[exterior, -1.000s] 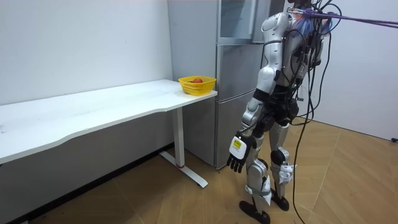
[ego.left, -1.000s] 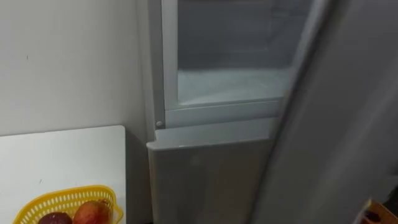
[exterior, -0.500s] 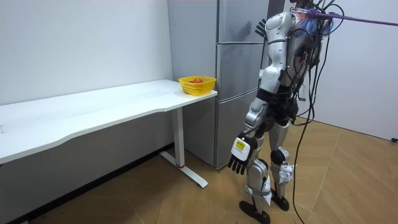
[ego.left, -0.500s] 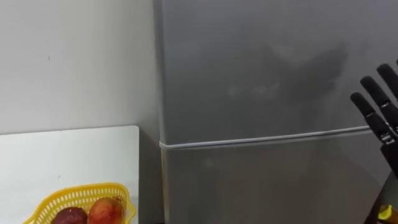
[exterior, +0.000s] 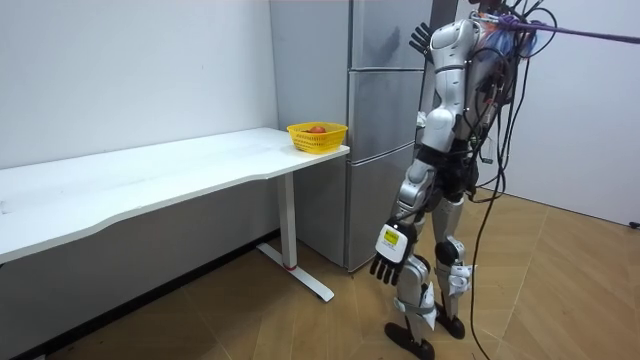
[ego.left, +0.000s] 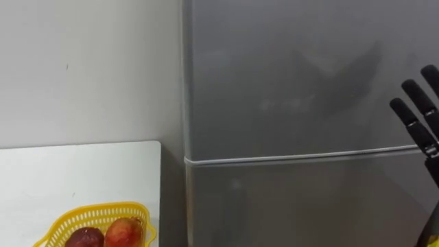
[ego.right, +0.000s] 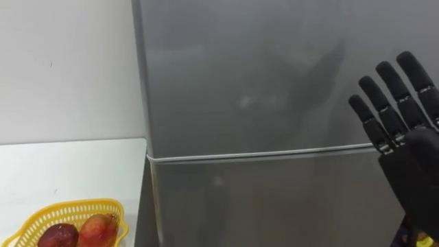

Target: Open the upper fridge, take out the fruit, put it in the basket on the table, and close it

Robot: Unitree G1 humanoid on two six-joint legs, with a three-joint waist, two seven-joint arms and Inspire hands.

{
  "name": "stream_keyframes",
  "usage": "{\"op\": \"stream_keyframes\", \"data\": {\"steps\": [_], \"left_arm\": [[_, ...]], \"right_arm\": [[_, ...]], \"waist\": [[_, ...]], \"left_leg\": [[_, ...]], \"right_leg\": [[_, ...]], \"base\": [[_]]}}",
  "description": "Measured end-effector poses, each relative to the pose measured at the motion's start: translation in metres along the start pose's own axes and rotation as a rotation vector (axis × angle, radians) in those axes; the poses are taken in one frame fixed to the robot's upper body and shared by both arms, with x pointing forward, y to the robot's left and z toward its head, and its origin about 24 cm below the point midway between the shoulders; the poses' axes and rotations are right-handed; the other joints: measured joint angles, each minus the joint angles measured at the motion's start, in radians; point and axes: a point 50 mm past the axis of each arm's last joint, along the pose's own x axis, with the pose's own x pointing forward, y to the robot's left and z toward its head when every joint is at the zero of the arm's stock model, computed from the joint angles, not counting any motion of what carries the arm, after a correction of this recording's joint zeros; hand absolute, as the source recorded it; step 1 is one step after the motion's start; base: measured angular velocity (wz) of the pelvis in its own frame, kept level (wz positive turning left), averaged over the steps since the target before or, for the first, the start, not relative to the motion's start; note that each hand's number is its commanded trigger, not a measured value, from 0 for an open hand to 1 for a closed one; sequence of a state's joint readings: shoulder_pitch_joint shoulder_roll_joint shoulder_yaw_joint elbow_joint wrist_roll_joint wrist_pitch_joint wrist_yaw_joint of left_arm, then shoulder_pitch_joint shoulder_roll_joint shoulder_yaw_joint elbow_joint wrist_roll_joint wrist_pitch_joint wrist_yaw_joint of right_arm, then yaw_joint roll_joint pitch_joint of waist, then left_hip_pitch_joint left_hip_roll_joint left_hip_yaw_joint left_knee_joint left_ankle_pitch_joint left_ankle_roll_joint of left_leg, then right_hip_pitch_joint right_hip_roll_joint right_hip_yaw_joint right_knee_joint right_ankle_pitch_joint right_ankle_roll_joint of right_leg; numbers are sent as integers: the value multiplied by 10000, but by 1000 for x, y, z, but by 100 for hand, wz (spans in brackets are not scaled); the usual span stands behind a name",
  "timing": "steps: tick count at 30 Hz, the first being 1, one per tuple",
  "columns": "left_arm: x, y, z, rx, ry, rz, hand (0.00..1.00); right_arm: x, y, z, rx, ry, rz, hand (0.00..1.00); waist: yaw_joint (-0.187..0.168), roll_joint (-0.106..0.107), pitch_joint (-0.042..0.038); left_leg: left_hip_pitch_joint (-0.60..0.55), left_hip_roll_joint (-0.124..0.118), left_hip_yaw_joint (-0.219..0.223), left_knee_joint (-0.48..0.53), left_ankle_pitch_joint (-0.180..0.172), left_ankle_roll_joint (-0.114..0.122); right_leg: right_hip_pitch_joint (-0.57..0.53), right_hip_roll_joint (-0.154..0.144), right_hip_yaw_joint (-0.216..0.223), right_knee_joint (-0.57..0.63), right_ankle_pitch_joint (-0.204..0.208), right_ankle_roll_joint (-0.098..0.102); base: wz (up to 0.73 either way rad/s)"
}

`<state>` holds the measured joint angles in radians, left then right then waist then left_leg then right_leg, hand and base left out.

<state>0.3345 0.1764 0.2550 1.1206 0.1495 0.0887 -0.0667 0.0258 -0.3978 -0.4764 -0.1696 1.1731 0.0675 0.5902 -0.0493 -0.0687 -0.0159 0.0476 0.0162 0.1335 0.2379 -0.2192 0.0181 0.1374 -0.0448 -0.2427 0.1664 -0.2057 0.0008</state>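
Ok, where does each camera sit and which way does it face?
Left eye view: on the robot's head, facing the closed fridge, basket on the table lower left; open right hand at the right edge.
Right eye view: beside it on the head, same aim; more of that hand shows.
Room view: standing off in the room, sees the robot from the shoulders down at the fridge, left hand hanging open.
Shared: fridge, basket, right hand.

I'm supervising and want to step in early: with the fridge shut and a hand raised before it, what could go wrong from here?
The upper door is shut and the right hand is open and empty, while the left hand hangs low, so nothing may get retrieved. The robot also stands close to the fridge, so an opening door could strike it.
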Motion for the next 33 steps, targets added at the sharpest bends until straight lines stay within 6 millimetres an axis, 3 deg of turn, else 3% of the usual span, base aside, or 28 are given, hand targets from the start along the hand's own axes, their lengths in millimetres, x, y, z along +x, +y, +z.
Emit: {"op": "stream_keyframes", "data": {"steps": [8,10,16,17,20,22,23,26,29,33], "left_arm": [[0,1,2,-38,-113,133,0],[0,2,4,-40,-189,252,0],[0,4,5,7,-174,1009,0],[0,5,5,4,-176,1201,0],[0,6,5,8,-157,1478,0],[0,5,4,-2,-66,1706,0],[0,5,5,0,2,1752,0],[0,7,13,3,-160,1813,0],[0,4,21,95,-302,1747,0],[1,-4,26,129,-473,1418,0]], "right_arm": [[0,2,8,330,-528,-136,0],[1,2,11,529,-762,-316,0],[-9,-15,23,1688,-1997,-2598,0],[-17,-25,25,1719,-2239,-3587,0],[-38,-46,23,1940,-2709,-5986,0],[-63,-67,15,2188,-2773,-8830,0],[-76,-74,9,2374,-2810,-10193,0],[-109,-89,-8,2420,-2295,-13396,0],[-141,-96,-30,2346,-1436,-16007,0],[-175,-95,-56,2584,-450,-18079,0]], "waist": [[3,34,-19],[1,91,20],[-71,159,42],[-138,194,20],[-319,174,72],[-402,271,117],[-481,329,81],[-566,508,106],[-549,496,102],[-543,454,104]], "left_leg": [[54,-9,43,-16,0,-1],[33,-21,40,-20,0,1],[11,-78,-9,5,-10,19],[-43,-72,-55,39,-20,32],[-210,-64,-122,134,-30,49],[-285,-92,-123,166,-35,61],[-300,-98,-113,163,-34,66],[-369,-138,-109,112,2,92],[-364,-161,-24,-40,71,71],[-385,-160,-18,-9,76,66]], "right_leg": [[25,-33,-28,11,-2,3],[27,-33,-27,15,-4,7],[87,-9,-46,0,4,22],[78,-12,-68,6,5,24],[24,-25,-115,25,13,35],[-43,-39,-113,51,23,52],[-75,-42,-89,49,28,60],[-206,-62,-74,51,25,71],[-330,-54,-6,45,19,73],[-351,-56,-34,19,18,73]], "base": [[0],[0],[2],[10],[9],[0],[-4],[0],[-7],[-2]]}}
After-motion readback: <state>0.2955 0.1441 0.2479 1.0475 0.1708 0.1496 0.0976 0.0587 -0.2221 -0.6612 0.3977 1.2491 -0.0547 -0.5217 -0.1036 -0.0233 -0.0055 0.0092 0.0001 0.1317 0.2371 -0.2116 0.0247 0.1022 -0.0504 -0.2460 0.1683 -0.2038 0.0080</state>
